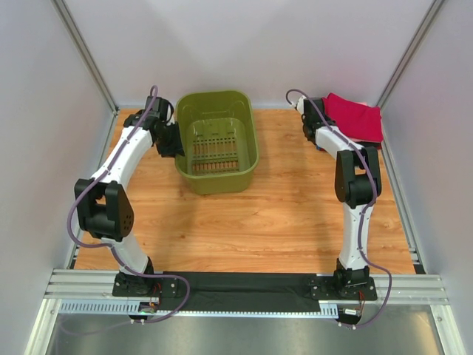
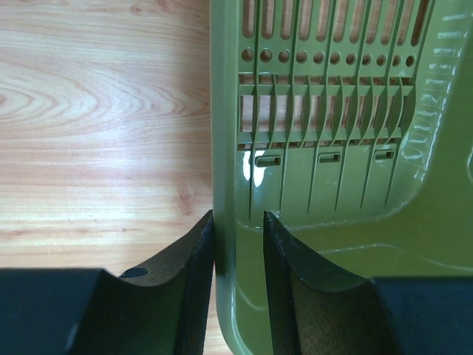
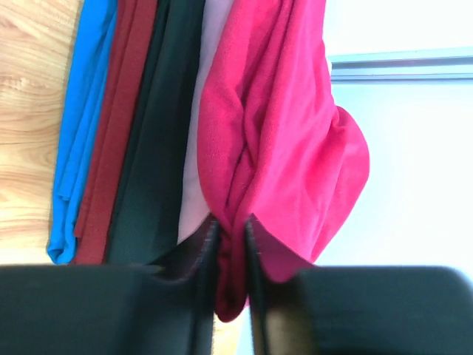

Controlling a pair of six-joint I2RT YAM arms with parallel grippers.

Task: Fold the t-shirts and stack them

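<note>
A stack of t-shirts [image 1: 356,118] lies at the table's back right corner, with the crimson-red one on top. My right gripper [image 1: 313,111] is at its left edge. In the right wrist view the layers show edge-on: blue [image 3: 83,126], dark red [image 3: 118,126], black [image 3: 159,133], pale pink [image 3: 198,155], then the crimson-red t-shirt [image 3: 284,140]. My right gripper [image 3: 230,231] is shut on a bunched fold of the crimson-red cloth. My left gripper [image 1: 176,140] is part open around the left rim of the olive-green basket [image 1: 214,97]. One of its fingers is outside the wall and one inside [image 2: 239,222].
The basket [image 2: 332,111] stands at the back centre of the wooden table [image 1: 281,214] and has a slotted bottom. White walls enclose the table on three sides. A dark cloth strip [image 1: 244,291] lies along the near edge between the arm bases.
</note>
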